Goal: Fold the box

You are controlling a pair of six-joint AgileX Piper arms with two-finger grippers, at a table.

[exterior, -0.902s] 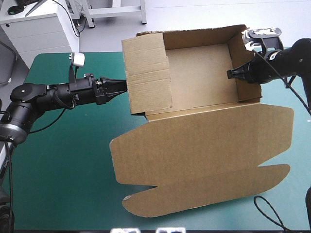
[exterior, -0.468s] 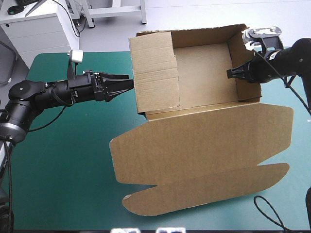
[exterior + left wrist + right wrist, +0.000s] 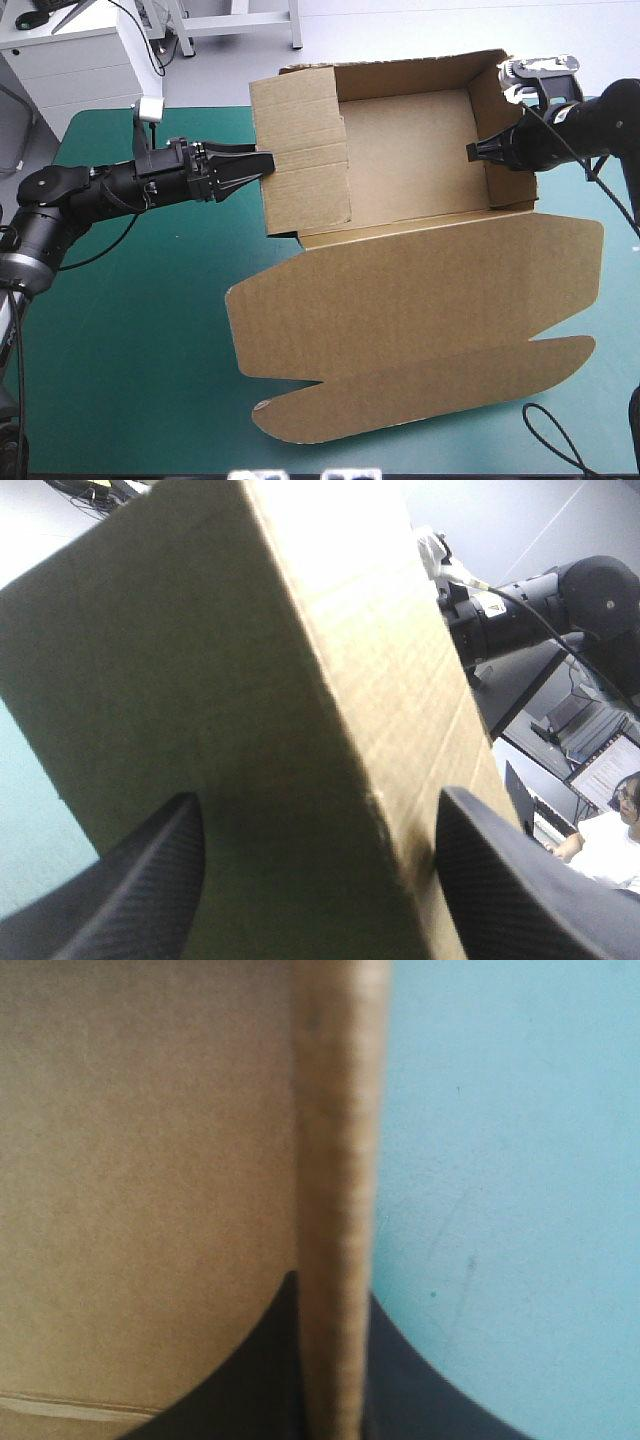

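Swung back left, the box (image 3: 420, 300) wall sits between the left gripper (image 3: 268, 160)'s spread fingers (image 3: 140, 890); the right gripper (image 3: 470, 152) pinches another wall, tips masked by its edge.

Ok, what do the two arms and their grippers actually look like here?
Both arms are black. The left arm is built of rounded, glossy joint housings joined by tube segments; the right arm looks the same. The left gripper and right gripper narrow toward their tips. Close up, the fingers are broad curved fins with a fine woven texture.
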